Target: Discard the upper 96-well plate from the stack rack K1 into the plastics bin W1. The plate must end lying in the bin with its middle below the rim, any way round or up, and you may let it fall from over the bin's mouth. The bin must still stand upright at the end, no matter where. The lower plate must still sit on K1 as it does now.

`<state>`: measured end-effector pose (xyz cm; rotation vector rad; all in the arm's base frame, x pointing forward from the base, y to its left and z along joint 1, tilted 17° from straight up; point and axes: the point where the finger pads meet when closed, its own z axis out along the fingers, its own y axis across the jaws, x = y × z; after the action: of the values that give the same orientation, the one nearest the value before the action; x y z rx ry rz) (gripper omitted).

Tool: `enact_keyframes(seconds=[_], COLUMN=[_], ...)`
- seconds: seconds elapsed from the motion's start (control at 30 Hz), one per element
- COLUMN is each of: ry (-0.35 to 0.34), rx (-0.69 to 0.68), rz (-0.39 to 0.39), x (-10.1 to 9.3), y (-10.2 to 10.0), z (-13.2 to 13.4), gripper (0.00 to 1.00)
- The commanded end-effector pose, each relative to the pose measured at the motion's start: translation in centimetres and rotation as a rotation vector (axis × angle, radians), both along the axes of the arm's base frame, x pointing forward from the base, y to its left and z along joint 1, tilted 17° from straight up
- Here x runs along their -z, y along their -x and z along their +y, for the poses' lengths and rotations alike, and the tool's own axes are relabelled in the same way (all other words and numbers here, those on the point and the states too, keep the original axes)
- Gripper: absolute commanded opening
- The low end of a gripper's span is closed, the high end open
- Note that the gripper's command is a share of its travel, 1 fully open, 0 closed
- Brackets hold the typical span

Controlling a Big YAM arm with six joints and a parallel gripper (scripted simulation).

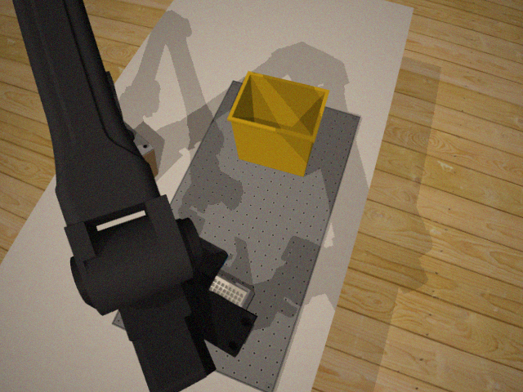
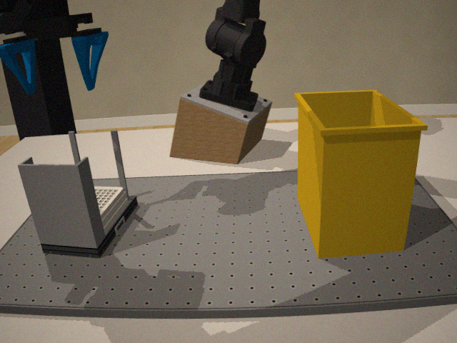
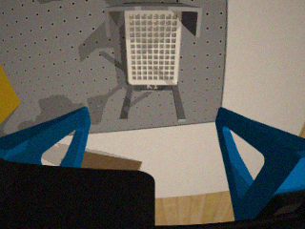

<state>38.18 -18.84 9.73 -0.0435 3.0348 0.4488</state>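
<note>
The stack rack K1 point(image 2: 62, 206) is grey, with a tall front wall and two thin posts, at the left end of the perforated plate. The upper white 96-well plate point(image 2: 106, 196) lies on top of its stack; it also shows in the wrist view point(image 3: 152, 46) and, partly behind the arm, in the top view point(image 1: 229, 289). The lower plate sits hidden under it. My gripper point(image 2: 55, 62), with blue fingers, hangs open and empty well above the rack; its fingers also frame the wrist view point(image 3: 152, 153). The yellow bin W1 point(image 2: 355, 169) stands upright at the right end, and it also shows in the top view point(image 1: 279, 122).
The arm's wooden base block point(image 2: 218, 127) stands tilted behind the grey perforated breadboard point(image 2: 228, 236). The dark arm point(image 1: 105, 202) covers most of the rack in the top view. The white table top ends at a wooden floor point(image 1: 456, 211).
</note>
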Motion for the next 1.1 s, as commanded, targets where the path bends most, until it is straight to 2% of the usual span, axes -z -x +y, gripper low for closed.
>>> enact_keyframes(seconds=[0.0,0.2,0.23,0.47,0.5,0.6,0.77,0.93,1.03,1.07], ry=[0.003,0.003,0.002,0.001,0.031,0.000,0.005,0.000,0.003,0.017], rx=[-0.001,-0.001,-0.002,0.002,0.014,0.006,-0.001,0.001,-0.001,0.002], rz=[-0.007,-0.007,-0.004,-0.004,-0.052,-0.003,-0.012,-0.003,-0.009,-0.034], x=[-0.3,-0.3,0.5,1.3,-0.3,1.9,2.4,3.5,3.5,2.8], y=[-0.7,-0.7,-0.5,-0.6,-2.2,-0.6,-1.1,-0.8,-1.1,-1.9], z=[-0.3,-0.3,0.1,0.4,-1.5,0.5,0.8,1.2,1.1,0.2], gripper=[1.00,1.00,1.00,1.00,1.00,1.00,1.00,1.00,1.00,1.00])
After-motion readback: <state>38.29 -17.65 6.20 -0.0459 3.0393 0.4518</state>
